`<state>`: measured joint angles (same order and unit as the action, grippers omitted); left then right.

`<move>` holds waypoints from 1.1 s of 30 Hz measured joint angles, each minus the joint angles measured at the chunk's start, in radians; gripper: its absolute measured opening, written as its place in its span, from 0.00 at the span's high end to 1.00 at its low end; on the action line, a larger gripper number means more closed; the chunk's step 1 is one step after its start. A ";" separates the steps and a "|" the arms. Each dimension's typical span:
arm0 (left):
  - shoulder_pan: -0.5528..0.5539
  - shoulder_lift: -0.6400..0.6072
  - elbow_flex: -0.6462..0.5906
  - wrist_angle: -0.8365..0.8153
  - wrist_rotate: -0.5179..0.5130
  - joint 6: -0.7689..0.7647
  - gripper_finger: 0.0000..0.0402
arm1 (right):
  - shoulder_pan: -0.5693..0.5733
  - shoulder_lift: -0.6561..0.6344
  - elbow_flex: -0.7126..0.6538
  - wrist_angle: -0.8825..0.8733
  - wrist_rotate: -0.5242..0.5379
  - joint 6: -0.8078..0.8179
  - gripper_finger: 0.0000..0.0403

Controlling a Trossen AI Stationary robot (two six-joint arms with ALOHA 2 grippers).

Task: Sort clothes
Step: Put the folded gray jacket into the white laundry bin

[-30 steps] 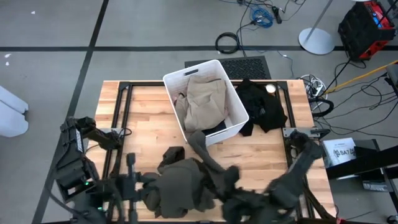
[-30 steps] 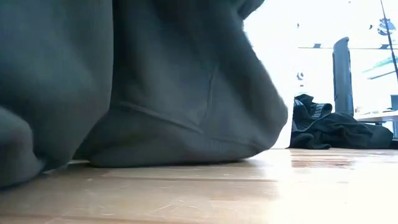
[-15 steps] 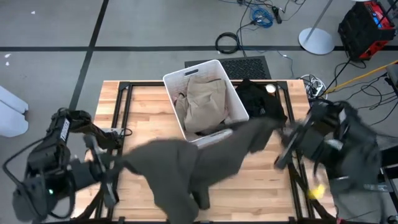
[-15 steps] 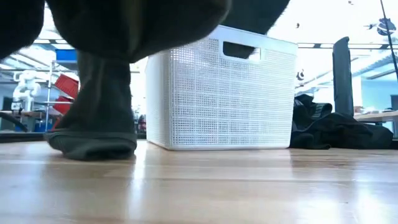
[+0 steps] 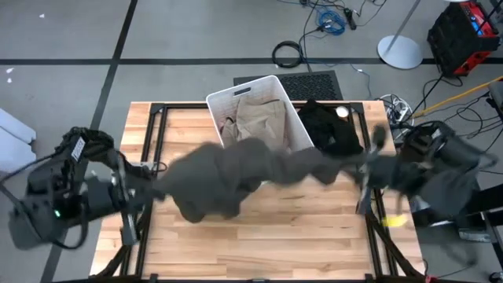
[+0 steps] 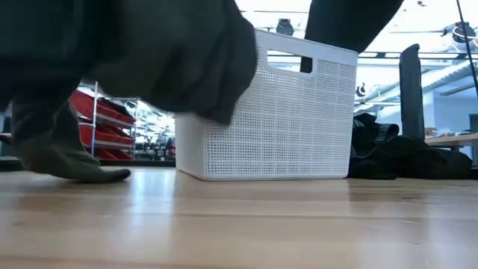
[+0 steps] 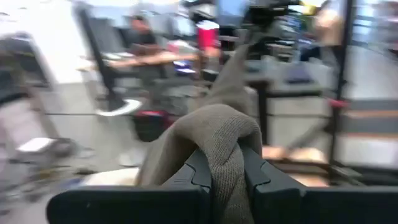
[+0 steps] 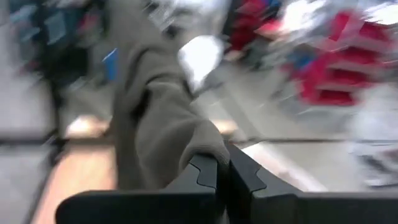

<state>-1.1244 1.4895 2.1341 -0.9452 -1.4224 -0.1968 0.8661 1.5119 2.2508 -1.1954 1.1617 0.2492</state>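
Overhead, dark olive garment [image 5: 236, 173] stretched between both arms' jaws, each clamped on its fabric.

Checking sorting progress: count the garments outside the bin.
2. The olive garment hangs stretched between both arms above the table; a black garment lies right of the bin. More may be hidden underneath.

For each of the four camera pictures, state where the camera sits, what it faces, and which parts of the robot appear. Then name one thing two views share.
High view: above the table, looking down; both arms hold the olive garment stretched across the white bin.
Low view: table height, facing bin and hanging garment; no arm visible.
Left wrist view: behind the left gripper, shut on the garment.
Right wrist view: behind the right gripper, shut on it too.
Shared: high and low views both show the black clothes.
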 joint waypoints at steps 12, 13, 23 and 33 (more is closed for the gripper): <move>-0.005 0.204 -0.003 -0.232 0.522 -0.291 0.94 | 0.114 0.208 -0.002 0.151 -0.632 -0.114 1.00; -0.005 0.216 -0.003 -0.232 0.533 -0.287 0.94 | 0.126 0.214 0.000 0.205 -0.657 -0.181 1.00; -0.004 0.249 -0.002 -0.393 0.421 -0.435 0.94 | 0.105 0.195 0.002 -0.235 -0.413 0.162 1.00; 0.011 0.244 -0.081 -0.609 0.371 -0.789 0.94 | 0.022 0.055 -0.435 -0.279 -0.465 0.587 1.00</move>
<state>-1.1130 1.7336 2.0526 -1.5547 -1.0510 -0.9854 0.8881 1.5672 1.8162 -1.4745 0.6971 0.8358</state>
